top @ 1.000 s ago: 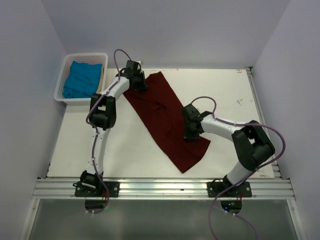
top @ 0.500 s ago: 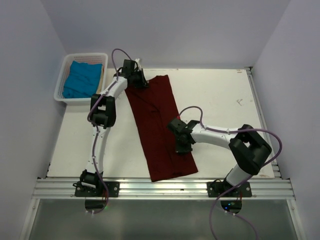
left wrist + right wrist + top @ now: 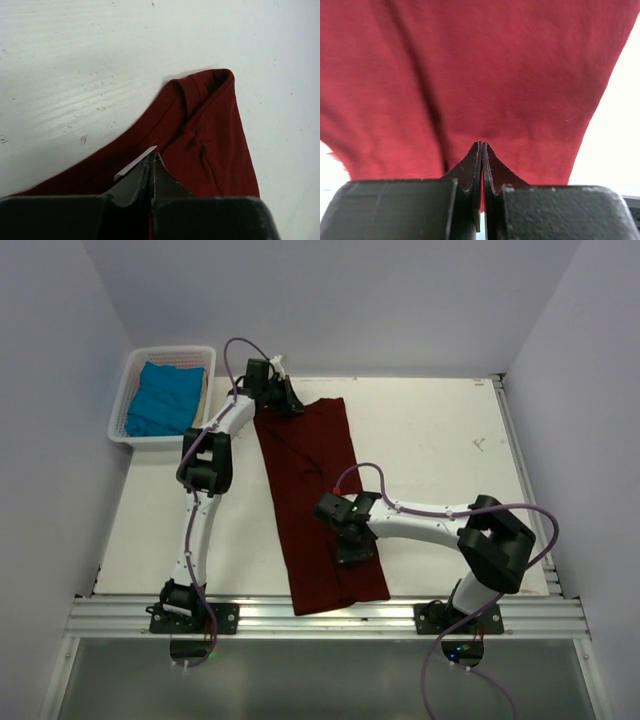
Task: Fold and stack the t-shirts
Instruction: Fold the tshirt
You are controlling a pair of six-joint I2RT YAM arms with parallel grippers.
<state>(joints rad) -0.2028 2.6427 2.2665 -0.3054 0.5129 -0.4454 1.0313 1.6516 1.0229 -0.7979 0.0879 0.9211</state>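
A dark red t-shirt (image 3: 315,490) lies on the white table as a long strip running from the far left toward the near edge. My left gripper (image 3: 287,402) is shut on the middle of its far end; in the left wrist view the closed gripper (image 3: 152,157) pinches red cloth (image 3: 210,135) beside a small white tag (image 3: 135,164). My right gripper (image 3: 355,548) is shut on the shirt near its near end; in the right wrist view the closed gripper (image 3: 482,146) holds red cloth (image 3: 470,65). A blue t-shirt (image 3: 160,398) lies in a basket.
The white basket (image 3: 205,352) holding the blue shirt stands at the far left corner, beside the left arm. Bare white table (image 3: 440,430) shows to the right of the shirt. A metal rail (image 3: 330,615) runs along the near edge.
My right gripper has swept left and toward the near edge, dragging the shirt's near end with it. The shirt has swung from a diagonal to nearly straight. The left gripper has barely moved.
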